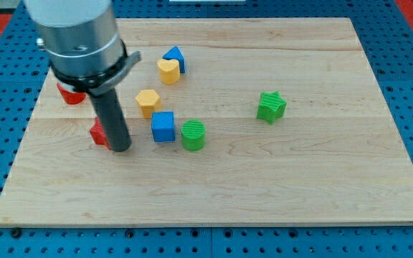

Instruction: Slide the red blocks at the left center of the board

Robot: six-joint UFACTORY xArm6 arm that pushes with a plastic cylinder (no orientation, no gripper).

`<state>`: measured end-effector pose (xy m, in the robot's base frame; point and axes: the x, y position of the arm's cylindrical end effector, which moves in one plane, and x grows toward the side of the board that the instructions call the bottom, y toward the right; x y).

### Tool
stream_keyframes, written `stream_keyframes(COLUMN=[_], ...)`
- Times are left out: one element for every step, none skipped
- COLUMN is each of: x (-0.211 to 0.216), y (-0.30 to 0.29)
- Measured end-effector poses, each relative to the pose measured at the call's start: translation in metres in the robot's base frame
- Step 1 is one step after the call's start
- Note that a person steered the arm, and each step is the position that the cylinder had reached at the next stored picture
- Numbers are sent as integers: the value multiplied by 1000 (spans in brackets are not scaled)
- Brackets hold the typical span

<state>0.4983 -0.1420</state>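
We have no fingers on this arm, so there is nothing to report as apart, together or clamped; our contact is my tip (121, 148), the lower end of the dark rod, resting on the desk (300, 186) toward the view's left. Both task pieces sit close by: one red block (98, 133), its shape largely hidden by the rod, lies just beside my tip on the view's left, touching or very nearly so, and a second red block (69, 94) sits further toward the view's top left, half covered by the arm's grey housing, so its shape cannot be told either. In our judgement both reds are already near the left centre of the board, and the step in hand is a matter of gathering them there. To do it well we would keep my tip squarely behind the nearer red block's middle so that it slides straight instead of spinning off, push slowly, and stay clear of the blue cube (163, 127) and the green cylinder (193, 135) just to the view's right of my tip, as well as the yellow hexagonal block (148, 102) above them. The yellow heart-like block (168, 70), the blue block (176, 56) behind it and the green star-shaped block (271, 107) stand well apart and should not be disturbed. We can read no brand, label or writing anywhere on the blocks, the desk or the arm.
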Motion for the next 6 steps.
stream_keyframes(x=[-42,-80,-68,-42,-43,-48], y=[-9,-22,0,19,-21,-77])
